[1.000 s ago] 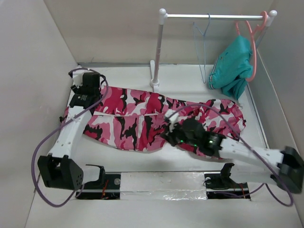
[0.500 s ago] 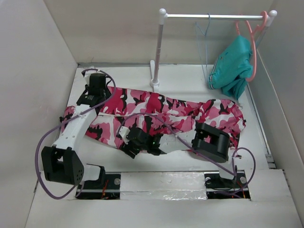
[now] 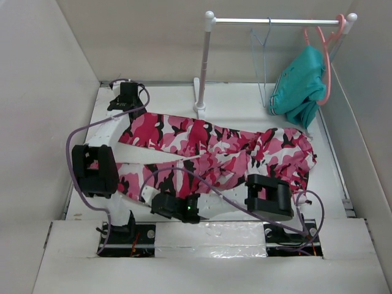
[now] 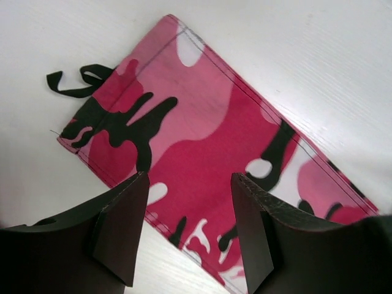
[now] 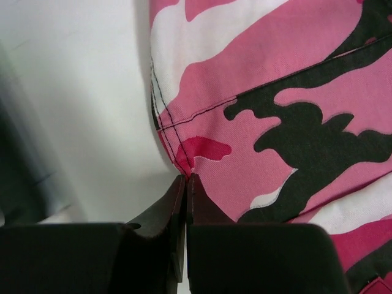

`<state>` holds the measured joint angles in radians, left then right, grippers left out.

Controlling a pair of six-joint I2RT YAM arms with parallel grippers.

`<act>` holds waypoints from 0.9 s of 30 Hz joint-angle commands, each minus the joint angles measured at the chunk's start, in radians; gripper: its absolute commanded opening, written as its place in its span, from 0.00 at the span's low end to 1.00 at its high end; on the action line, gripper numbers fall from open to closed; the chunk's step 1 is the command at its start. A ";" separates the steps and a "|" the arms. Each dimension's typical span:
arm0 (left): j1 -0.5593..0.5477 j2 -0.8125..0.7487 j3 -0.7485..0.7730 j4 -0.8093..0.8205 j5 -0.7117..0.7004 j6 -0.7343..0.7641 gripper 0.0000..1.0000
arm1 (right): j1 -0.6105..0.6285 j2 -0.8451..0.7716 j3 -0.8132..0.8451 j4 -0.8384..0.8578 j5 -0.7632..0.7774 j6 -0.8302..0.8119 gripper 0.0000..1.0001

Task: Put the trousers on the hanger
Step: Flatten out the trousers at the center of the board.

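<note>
One pair of camouflage trousers (image 3: 208,144) on the table, just the one. Up on the single white rail (image 3: 275,21), count the hangers: one pale-blue hanger (image 3: 263,67), one coral-pink hanger (image 3: 327,67), so two in all. One teal garment (image 3: 299,86) hangs there, which makes two pieces of clothing. And two robot arms in shot, the left arm (image 3: 95,168) and the right arm (image 3: 269,196).

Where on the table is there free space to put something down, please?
Bare table lies behind the trousers, between the rack post and the teal garment. The near side is crowded by the left arm and the right arm.
</note>
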<state>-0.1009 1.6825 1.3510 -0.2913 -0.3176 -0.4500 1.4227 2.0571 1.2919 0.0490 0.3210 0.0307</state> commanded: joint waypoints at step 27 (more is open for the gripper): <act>0.256 0.505 0.356 -0.071 -0.003 0.057 0.60 | -0.244 -1.345 -0.710 -0.287 0.192 0.357 0.33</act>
<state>0.1112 2.1643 1.6539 -0.3161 -0.3706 -0.4282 1.2102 0.8066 0.6155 -0.2317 0.5461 0.3412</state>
